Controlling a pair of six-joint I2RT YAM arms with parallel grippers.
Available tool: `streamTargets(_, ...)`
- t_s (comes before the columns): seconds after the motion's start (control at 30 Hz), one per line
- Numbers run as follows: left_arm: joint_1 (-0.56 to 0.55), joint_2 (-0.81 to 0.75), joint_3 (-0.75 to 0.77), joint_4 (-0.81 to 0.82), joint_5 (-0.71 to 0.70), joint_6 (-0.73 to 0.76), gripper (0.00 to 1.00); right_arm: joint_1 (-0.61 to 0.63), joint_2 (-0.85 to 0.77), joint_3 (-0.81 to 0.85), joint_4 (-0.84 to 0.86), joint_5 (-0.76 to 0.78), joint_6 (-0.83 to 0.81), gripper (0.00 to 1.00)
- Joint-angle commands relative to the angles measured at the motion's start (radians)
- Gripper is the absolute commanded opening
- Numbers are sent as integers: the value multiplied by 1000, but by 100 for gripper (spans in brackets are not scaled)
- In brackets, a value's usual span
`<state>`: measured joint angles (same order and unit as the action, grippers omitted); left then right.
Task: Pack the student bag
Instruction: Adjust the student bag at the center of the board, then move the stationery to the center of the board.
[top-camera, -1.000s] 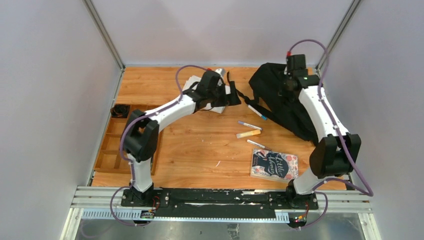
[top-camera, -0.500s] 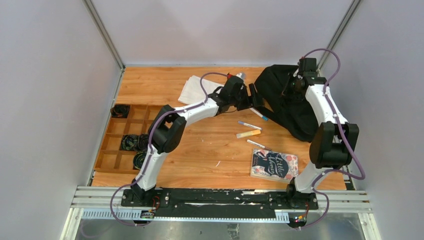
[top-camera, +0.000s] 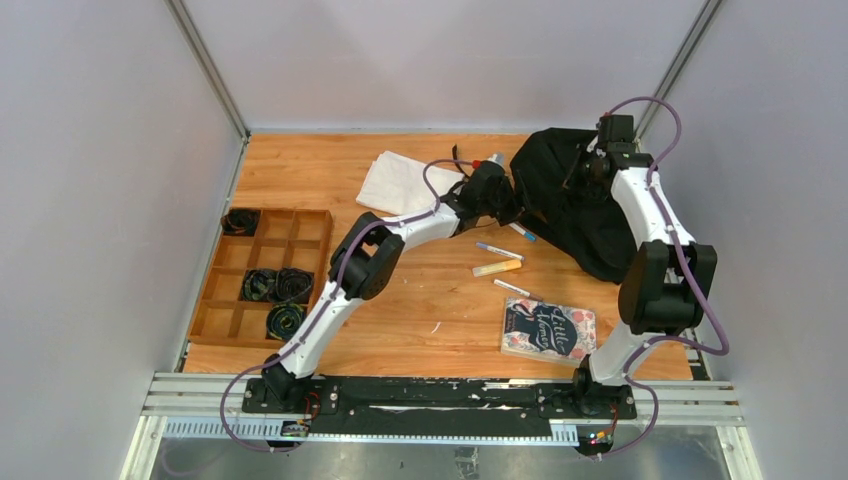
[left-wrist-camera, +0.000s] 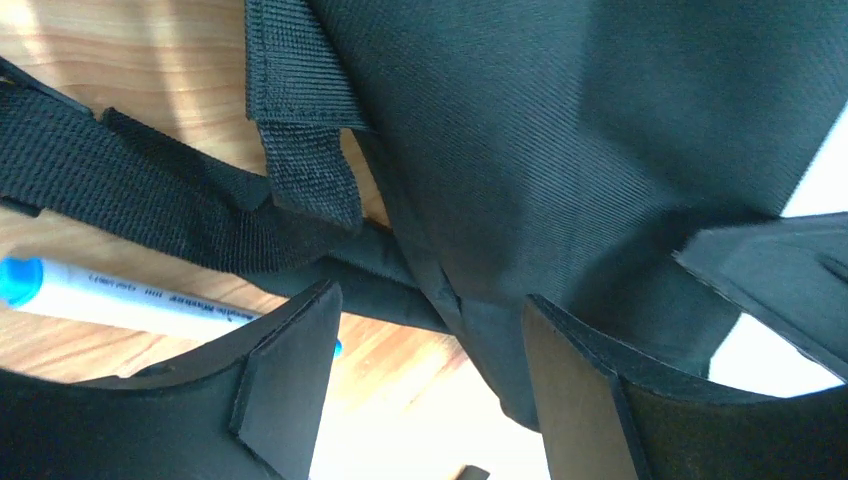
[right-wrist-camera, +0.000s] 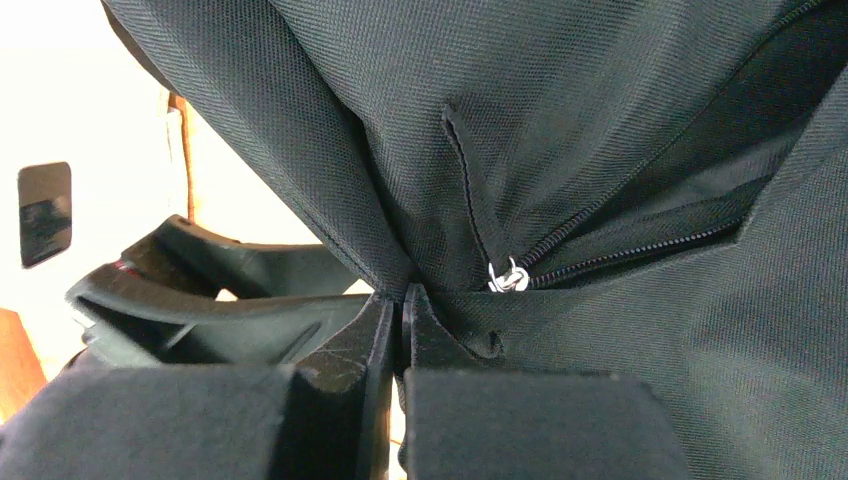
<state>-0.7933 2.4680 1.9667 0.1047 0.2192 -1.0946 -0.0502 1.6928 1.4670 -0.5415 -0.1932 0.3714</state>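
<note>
Soft black fabric backpack (top-camera: 580, 210) heaped at 1 o'clock of wooden table (top-camera: 400, 290). Right gripper (right-wrist-camera: 402, 305) pinched tight on fold of backpack cloth, just beside silver zipper pull (right-wrist-camera: 508, 277). Left gripper (left-wrist-camera: 428, 315) at backpack's 9 o'clock edge, jaws wide apart, straddling fabric hem, nothing clamped. White blue-capped marker (left-wrist-camera: 110, 298) on wood at 6 o'clock of those jaws.

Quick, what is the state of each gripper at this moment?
Left gripper: open, the student bag edge between its jaws.
Right gripper: closed, pinching student bag fabric near the zipper pull.
</note>
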Motion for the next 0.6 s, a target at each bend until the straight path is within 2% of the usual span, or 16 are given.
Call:
streamTargets(0.0, -8, 76, 79, 64, 52, -46, 71, -25, -1, 46, 51, -18, 20, 0)
streamTargets(0.23, -23, 108, 85, 61, 25, -49, 70, -28, 6, 40, 50, -22, 16, 0)
streamTargets(0.47, -24, 11, -124, 53, -10, -6, 70, -32, -10, 16, 51, -22, 11, 0)
streamTargets(0.57, -16, -25, -139, -38, -9, 50, 71, -34, -8, 10, 51, -31, 15, 0)
